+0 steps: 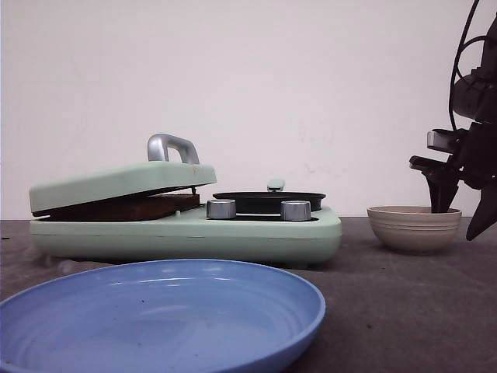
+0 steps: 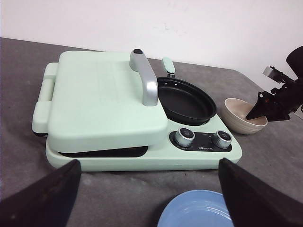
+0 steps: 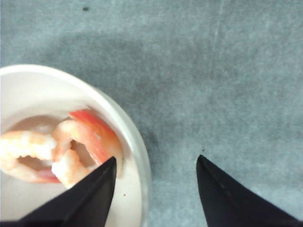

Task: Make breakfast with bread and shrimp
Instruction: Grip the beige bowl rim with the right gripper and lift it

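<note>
A mint-green cooker [image 1: 186, 225] sits on the grey worktop [image 1: 404, 311]; its lid [image 1: 120, 185] is lowered on the left half but not fully shut, propped slightly open at the front; a dark brown slab, likely the bread [image 1: 128, 208], shows in the gap under the lid in the front view, though its shape cannot be made out; a silver handle [image 1: 172, 146] stands on top of the lid. On the cooker's right half rests a black pan [image 2: 185, 100]; two silver knobs [image 2: 183, 136] sit on the front edge just below the pan. A blue plate [image 1: 155, 318] lies on the worktop in front of the cooker, nearest the camera.

To the right of the cooker, apart from it, stands a beige bowl [image 1: 414, 227]; the right wrist view shows pink and white shrimp [image 3: 71, 149] lying inside it, against the wall. The right gripper [image 3: 155, 189] hangs over the bowl's rim, its fingers [image 3: 90, 194] spread apart and holding nothing; one finger is over the inside of the bowl, close by the shrimp, the other over the bare worktop outside the rim; whether that finger touches the shrimp cannot be told.

The left gripper [image 2: 149, 194] is held back from the cooker, out of the front view; its fingers [image 2: 47, 194] are wide apart and empty.
</note>
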{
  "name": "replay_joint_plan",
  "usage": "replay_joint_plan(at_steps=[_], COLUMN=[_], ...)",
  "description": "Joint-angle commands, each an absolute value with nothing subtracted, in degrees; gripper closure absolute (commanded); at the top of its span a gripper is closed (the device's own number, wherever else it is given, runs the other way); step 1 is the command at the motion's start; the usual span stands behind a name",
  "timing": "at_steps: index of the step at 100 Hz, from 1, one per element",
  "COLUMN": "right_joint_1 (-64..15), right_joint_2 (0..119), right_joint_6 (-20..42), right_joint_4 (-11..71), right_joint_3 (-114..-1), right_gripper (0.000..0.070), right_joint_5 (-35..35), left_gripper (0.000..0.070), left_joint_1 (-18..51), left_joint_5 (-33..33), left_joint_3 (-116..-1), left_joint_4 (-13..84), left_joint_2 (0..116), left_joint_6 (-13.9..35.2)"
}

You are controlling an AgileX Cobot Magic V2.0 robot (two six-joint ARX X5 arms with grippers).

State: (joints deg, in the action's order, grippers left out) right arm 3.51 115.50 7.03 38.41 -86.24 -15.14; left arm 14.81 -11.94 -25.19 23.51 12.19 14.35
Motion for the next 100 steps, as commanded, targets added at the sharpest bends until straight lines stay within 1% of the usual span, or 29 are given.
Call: replay_joint_plan(at_steps=[1, 17, 20, 47, 80, 100], right_joint_1=[2.98, 2.35, 2.31, 1.96, 1.96, 1.72], right_joint_2=[117.67, 118.41, 118.41, 118.41, 117.82, 116.05], right_joint_6=[5.56, 5.34, 5.34, 5.30, 5.32, 5.93], right_joint_4=[38.98, 39.09, 39.05, 38.79, 38.79, 39.29], right_joint_3=[-87.50, -87.50, -87.50, -87.50, -87.83, -90.30], right_gripper=[0.0381, 0.0384, 0.0394, 0.0700, 0.0700, 0.0700], right_joint_5=[-15.20, -14.98, -14.96, -15.00, -15.20, -16.14], left_gripper=[0.0185, 0.0185, 0.0185, 0.0185, 0.0185, 0.0185], left_joint_1=[14.98, 14.98, 14.98, 14.98, 14.98, 14.98], left_joint_5=[-11.81, -11.81, -11.81, -11.81, -11.81, -11.84], left_joint_3=[-25.10, -25.10, -25.10, -25.10, -25.10, -25.10], left_joint_4=[22.68, 22.70, 22.70, 22.72, 22.72, 22.76], left_joint_2=[12.16, 12.16, 12.16, 12.16, 12.16, 12.16], left_joint_6=[14.37, 14.37, 14.37, 14.35, 14.39, 14.39])
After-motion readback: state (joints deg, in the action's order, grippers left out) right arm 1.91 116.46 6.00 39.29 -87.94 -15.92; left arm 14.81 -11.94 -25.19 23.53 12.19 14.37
